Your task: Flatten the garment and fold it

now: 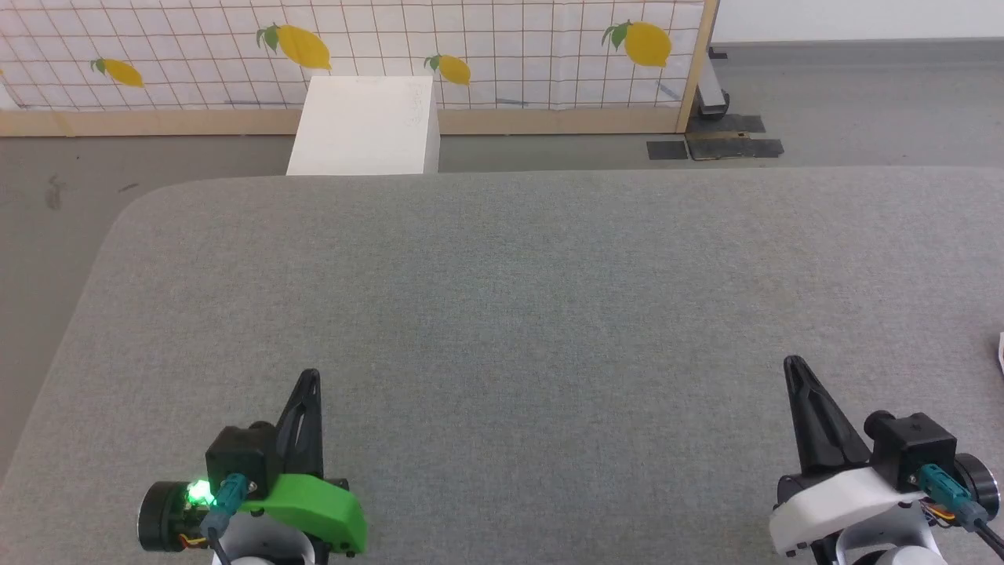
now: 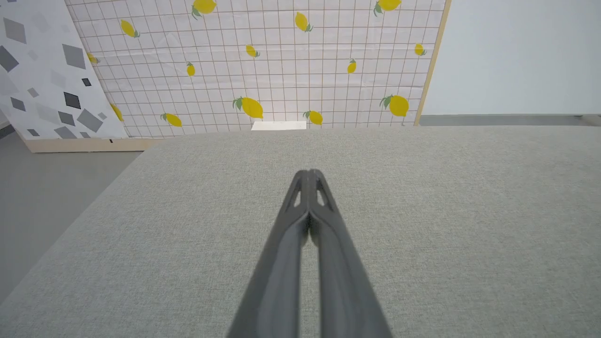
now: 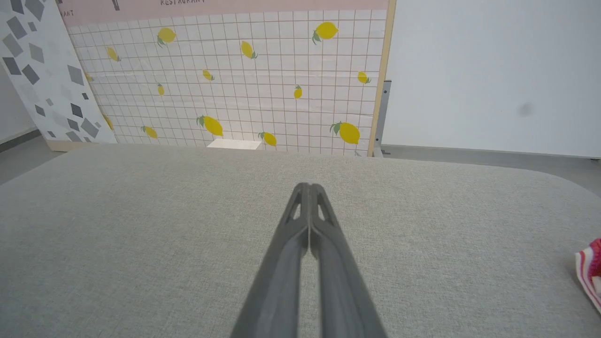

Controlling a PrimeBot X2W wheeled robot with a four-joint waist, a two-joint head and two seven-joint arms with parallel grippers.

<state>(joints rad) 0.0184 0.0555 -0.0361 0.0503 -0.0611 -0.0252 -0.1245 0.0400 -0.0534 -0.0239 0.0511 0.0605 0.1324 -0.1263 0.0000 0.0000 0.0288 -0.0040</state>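
Note:
A small corner of the garment shows at the right edge of the right wrist view: red and white striped trim lying on the grey surface; a white sliver of it also peeks in at the head view's right edge. The rest of it is out of view. My left gripper is shut and empty at the lower left, fingers pressed together. At the lower right my right gripper is shut too, holding nothing, well left of the garment's corner.
The grey fabric-covered table spreads in front of me, with a rounded far-left corner. Beyond its far edge a white box stands on the floor before a lemon-patterned panel. Grey floor lies to the left.

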